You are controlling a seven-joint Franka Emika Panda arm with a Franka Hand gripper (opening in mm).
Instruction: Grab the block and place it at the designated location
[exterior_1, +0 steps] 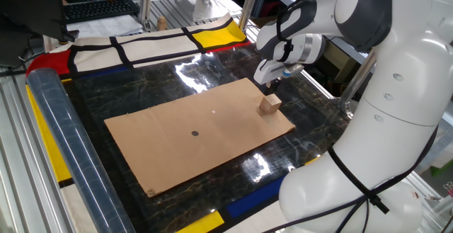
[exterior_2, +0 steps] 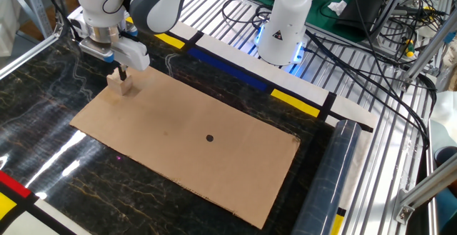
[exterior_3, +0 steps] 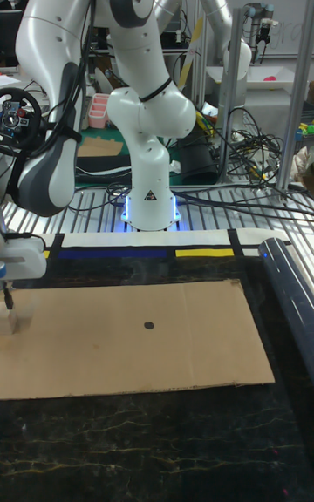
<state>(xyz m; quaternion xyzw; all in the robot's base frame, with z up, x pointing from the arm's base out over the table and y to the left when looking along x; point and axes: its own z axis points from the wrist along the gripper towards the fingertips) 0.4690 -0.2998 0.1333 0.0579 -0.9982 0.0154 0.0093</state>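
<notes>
The block (exterior_1: 270, 105) is a small pale wooden cube resting on the brown cardboard sheet (exterior_1: 177, 148) near its right end. In the other fixed view the block (exterior_2: 123, 86) sits at the sheet's far left corner. My gripper (exterior_1: 271, 86) hangs just above the block (exterior_3: 14, 321), apart from it, and holds nothing. Its dark fingertips (exterior_2: 121, 71) look drawn together. The designated location (exterior_1: 195, 133) is a tiny black dot near the middle of the sheet, also visible as the dot (exterior_2: 209, 138) and the dot (exterior_3: 148, 325).
A tiny white speck (exterior_1: 214, 109) lies on the cardboard between dot and block. A clear plastic-wrapped roll (exterior_1: 67, 141) runs along one table edge. The robot base (exterior_2: 285, 28) stands behind the sheet. Dark marble-patterned table (exterior_1: 177, 77) surrounds the cardboard.
</notes>
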